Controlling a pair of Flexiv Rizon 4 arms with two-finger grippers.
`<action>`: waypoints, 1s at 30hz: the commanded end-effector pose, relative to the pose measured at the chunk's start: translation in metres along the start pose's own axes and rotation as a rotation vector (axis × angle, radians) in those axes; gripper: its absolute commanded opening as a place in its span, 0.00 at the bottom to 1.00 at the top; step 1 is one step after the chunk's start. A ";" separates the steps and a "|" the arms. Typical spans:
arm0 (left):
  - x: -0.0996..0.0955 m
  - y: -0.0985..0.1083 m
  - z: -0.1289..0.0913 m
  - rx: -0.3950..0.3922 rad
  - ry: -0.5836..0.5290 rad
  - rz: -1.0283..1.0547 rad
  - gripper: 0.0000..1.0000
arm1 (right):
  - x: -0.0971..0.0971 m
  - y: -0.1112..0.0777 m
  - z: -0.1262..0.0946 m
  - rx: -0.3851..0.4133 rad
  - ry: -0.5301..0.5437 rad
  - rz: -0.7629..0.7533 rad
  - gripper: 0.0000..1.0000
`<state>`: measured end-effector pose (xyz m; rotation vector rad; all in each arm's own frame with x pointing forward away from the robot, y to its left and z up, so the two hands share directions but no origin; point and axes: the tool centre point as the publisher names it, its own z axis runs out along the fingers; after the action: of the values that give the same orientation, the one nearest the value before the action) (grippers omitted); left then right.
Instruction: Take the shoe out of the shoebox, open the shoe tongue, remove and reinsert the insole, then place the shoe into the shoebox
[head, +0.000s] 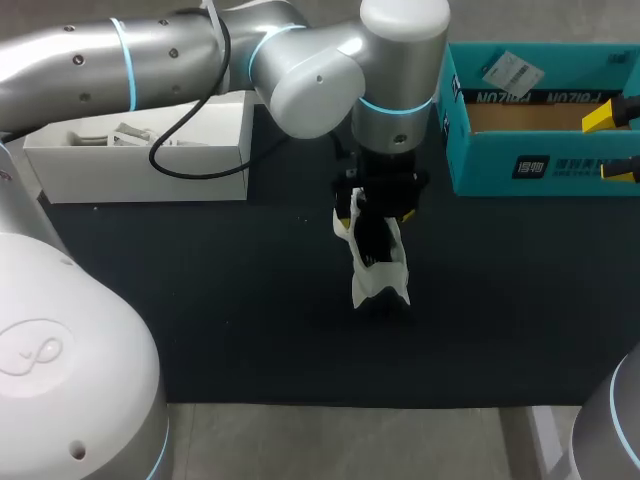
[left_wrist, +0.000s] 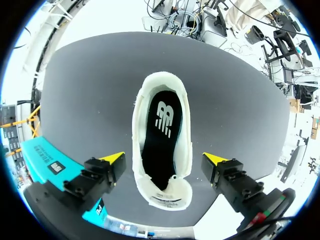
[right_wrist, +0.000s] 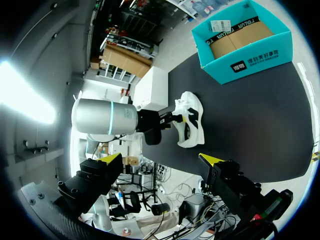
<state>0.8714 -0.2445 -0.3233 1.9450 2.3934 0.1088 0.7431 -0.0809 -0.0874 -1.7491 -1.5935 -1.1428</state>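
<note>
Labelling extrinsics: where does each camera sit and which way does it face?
Head: fixed above and behind, looking down on the table; left arm over the white shoe.
Left wrist: on that arm, facing down into the shoe; left gripper open, astride it.
Right wrist: behind the right gripper, open, looking across the table at the left arm.
Shared: all show shoe and teal shoebox.

Left arm is a chunky silver tube with rounded white joints, glowing light-blue rings and little dark screw holes, plus a black cable looping off it. Left end effector and right end effector: blocky black fingers, yellow wedge tips.
</note>
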 end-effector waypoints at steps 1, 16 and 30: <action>0.007 0.003 -0.005 -0.010 -0.017 -0.017 1.00 | 0.000 0.000 0.001 0.001 -0.002 0.001 1.00; 0.007 0.061 -0.040 -0.097 -0.055 -0.086 0.47 | 0.000 0.000 0.001 0.001 -0.002 0.001 1.00; -0.004 0.091 0.013 -0.093 -0.010 -0.151 0.00 | 0.000 0.000 0.001 0.001 -0.002 0.001 1.00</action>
<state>0.9543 -0.2228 -0.3151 1.7019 2.4656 0.2009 0.7430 -0.0807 -0.0874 -1.7486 -1.5938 -1.1425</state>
